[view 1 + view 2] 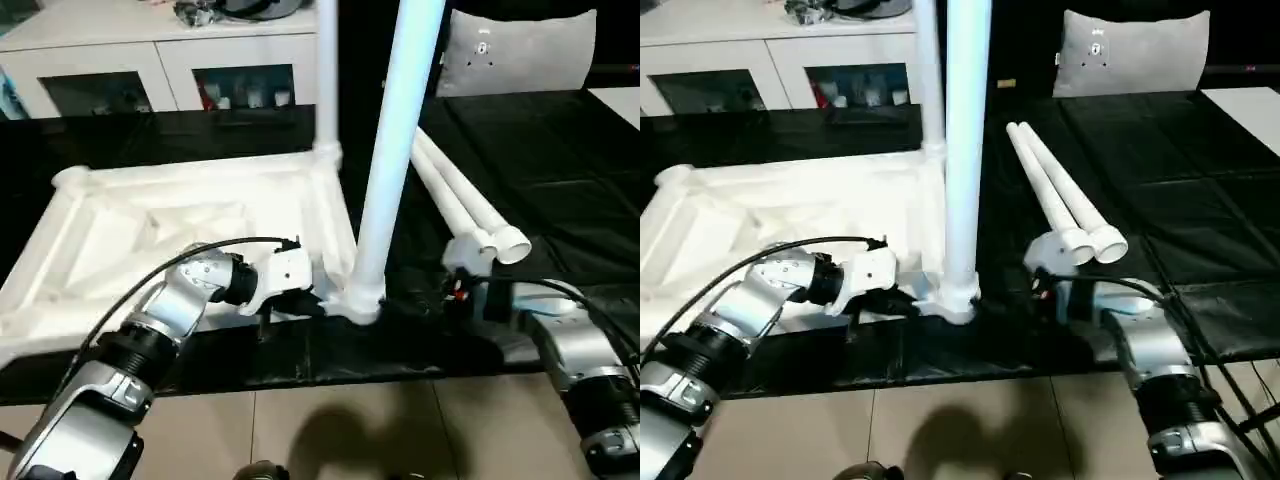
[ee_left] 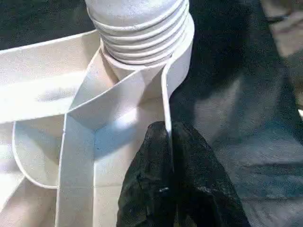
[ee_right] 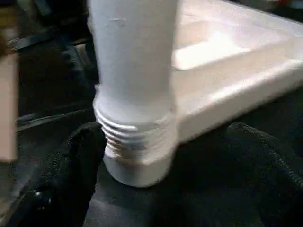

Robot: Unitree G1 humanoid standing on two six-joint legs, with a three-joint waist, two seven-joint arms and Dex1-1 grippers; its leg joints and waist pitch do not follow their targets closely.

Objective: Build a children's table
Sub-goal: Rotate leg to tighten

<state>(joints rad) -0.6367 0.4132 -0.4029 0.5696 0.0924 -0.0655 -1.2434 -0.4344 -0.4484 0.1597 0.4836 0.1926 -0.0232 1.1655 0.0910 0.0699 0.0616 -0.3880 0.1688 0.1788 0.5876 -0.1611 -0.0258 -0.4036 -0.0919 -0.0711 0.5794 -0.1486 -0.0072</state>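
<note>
Both claws flank the upright leg (image 1: 385, 200): left (image 2: 168, 137) pinches tabletop rim (image 2: 166, 94), right (image 3: 161, 156) spread.

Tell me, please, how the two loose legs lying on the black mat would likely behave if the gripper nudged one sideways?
The loose legs are round tubes lying flat on the mat, so a nudged one would probably roll, though its flared end may curve its path. They lie side by side, so one would likely push the other. They look like hollow plastic, probably light and stiff.

Upturned tabletop (image 1: 150, 225), two legs (image 1: 385, 160) upright, two flat.
</note>
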